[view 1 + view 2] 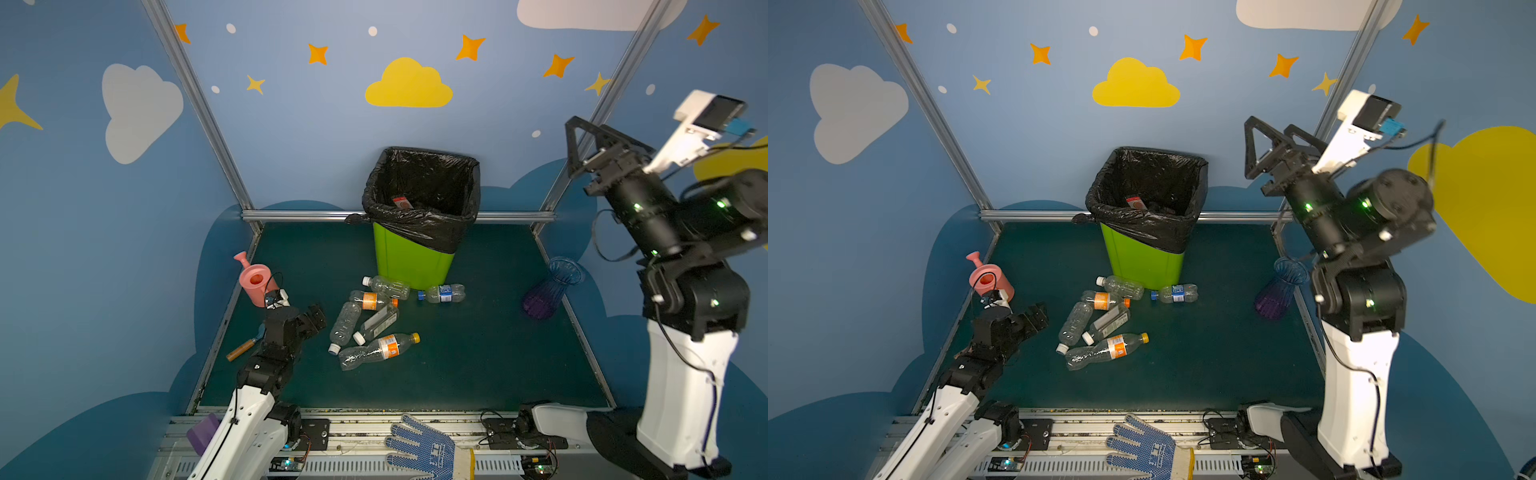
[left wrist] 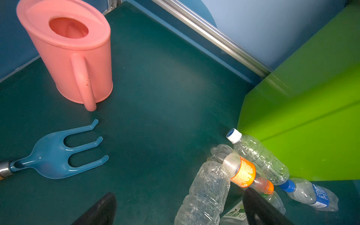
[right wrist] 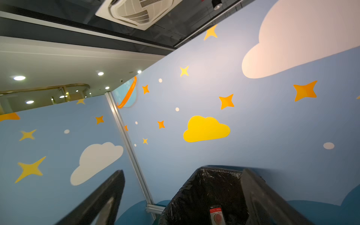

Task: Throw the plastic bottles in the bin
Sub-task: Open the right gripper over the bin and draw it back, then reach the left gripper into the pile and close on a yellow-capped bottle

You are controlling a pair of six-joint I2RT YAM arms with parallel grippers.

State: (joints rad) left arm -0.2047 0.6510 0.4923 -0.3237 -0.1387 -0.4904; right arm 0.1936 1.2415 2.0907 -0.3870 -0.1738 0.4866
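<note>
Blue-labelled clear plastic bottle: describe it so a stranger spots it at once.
Find the tall lime-green bin with a black liner. The clear bottle lies on its side by its front right corner; only it has a blue cap and label.

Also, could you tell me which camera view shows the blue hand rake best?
The left wrist view: the blue hand rake lies close, its head and all three prongs in plain sight. In a top view only its wooden handle shows clearly beside the left arm. The right wrist view misses it.
</note>
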